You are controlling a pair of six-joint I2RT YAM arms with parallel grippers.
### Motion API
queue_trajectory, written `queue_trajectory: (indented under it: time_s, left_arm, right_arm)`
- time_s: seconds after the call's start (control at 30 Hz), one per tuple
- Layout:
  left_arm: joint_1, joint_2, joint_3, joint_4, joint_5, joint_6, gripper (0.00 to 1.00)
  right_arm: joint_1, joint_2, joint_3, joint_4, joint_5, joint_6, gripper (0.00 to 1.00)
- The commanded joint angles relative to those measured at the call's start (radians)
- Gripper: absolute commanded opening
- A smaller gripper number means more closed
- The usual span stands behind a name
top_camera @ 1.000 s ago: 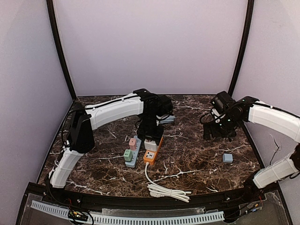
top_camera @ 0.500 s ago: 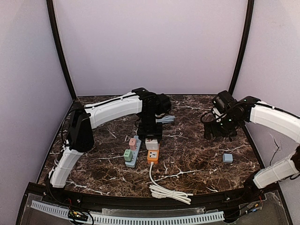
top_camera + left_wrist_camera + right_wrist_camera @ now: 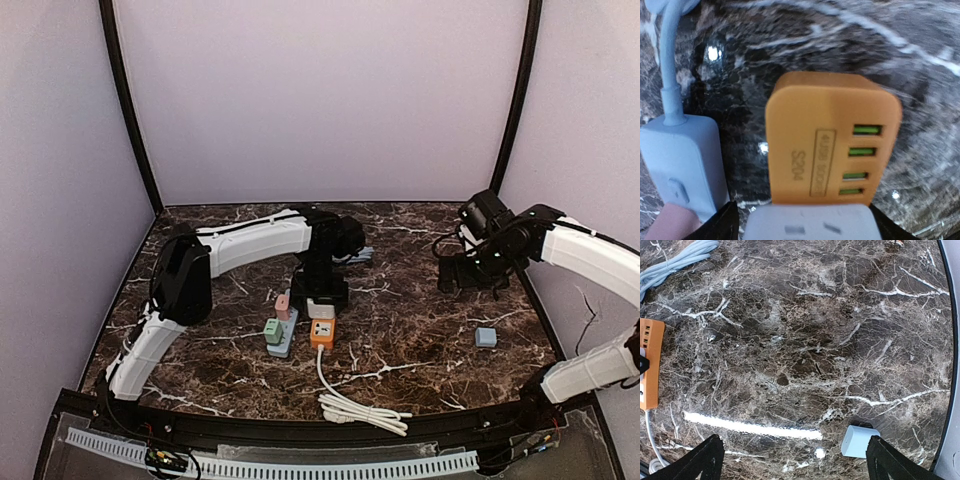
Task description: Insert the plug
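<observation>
The left end effector hangs over the middle of the table, directly above a white plug that sits on the far half of the orange power strip. In the left wrist view its two dark fingers flank the plug's sides, close against it. I cannot tell whether they press on it or stand free of it. The plug looks flat and square on the strip, so I judge this insertion done or very nearly so.

The strip's long axis runs from the far edge toward the near edge, about parallel to the table's side edges. Its USB end, with four green ports, points to the far edge. Its white cable leaves the other end and coils by the near edge. Just beside it on the left lies a blue-grey power strip on almost the same axis, carrying a pink plug and a green plug.

The right end effector hovers toward the far right corner, fingers spread wide and holding nothing. A small pale-blue plug lies loose on the table between it and the near edge, close to the right edge and well apart from both strips. The right arm is clearly the nearer one. From above the plug looks almost square, so no long axis reads, and its pin side cannot be made out. If it goes in next, it must travel left to the strips.
</observation>
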Motion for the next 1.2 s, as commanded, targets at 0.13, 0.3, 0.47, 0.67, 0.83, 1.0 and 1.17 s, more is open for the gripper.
queue_trajectory:
  time_s: [0.13, 0.3, 0.47, 0.67, 0.83, 1.0, 1.17]
  left_arm:
    - [0.013, 0.006, -0.025, -0.041, -0.056, -0.003, 0.98]
    - [0.006, -0.045, -0.024, -0.042, -0.063, -0.004, 0.99]
    - [-0.002, -0.089, -0.02, -0.039, -0.061, -0.006, 0.99]
    - [-0.006, -0.143, 0.005, -0.042, -0.068, 0.0, 1.0]
    - [-0.006, -0.176, 0.041, -0.071, -0.081, 0.003, 1.0]
    - [-0.006, -0.216, 0.052, -0.095, -0.086, 0.012, 1.0]
    - [-0.006, -0.268, 0.049, -0.073, -0.08, 0.067, 1.0]
  right_arm:
    - [-0.003, -0.039, 0.021, -0.004, 0.007, 0.038, 0.99]
    - [-0.004, -0.058, -0.002, -0.001, -0.005, 0.055, 0.99]
    - [-0.003, -0.074, -0.022, 0.004, -0.007, 0.058, 0.99]
    - [-0.003, -0.072, -0.02, 0.004, 0.007, 0.057, 0.99]
    - [-0.004, -0.066, -0.013, 0.004, 0.01, 0.067, 0.99]
    - [-0.005, -0.072, -0.027, 0.003, 0.017, 0.105, 0.99]
    - [-0.057, -0.028, -0.069, -0.015, 0.04, 0.18, 0.99]
